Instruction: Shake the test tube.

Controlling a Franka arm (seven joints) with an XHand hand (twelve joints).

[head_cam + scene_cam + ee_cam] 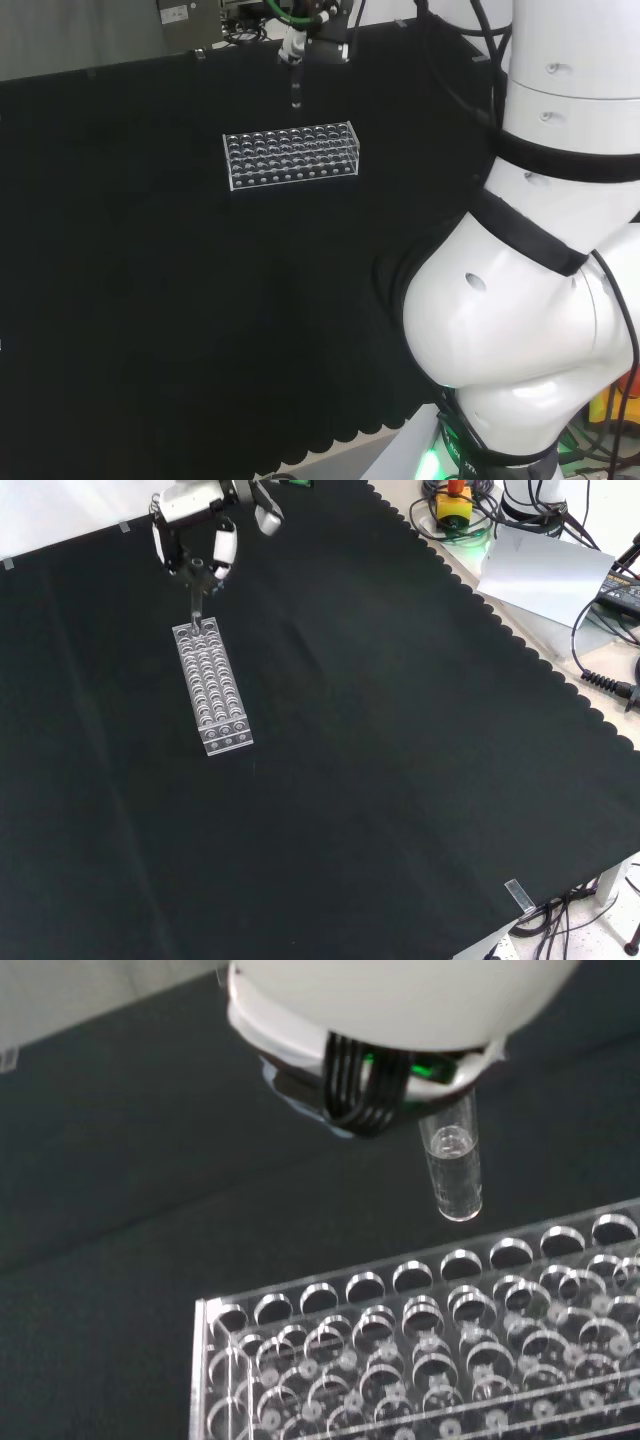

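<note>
A clear test tube (453,1168) hangs upright from the hand (200,550), its round bottom well above the table, beyond one long side of the clear plastic rack (212,686). In the front view the tube (196,608) hangs below the curled fingers at the top left. The head view puts the hand (296,45) at the far edge of the cloth, with the tube (295,92) above and behind the rack (290,155). Clear liquid fills the lower part of the tube. The rack's (430,1350) holes close to the tube are empty.
Black cloth (400,760) covers the bench around the rack. The arm's white links (530,280) stand at the right of the head view. Beyond the cloth's scalloped edge in the front view lie cables and a grey sheet (545,575).
</note>
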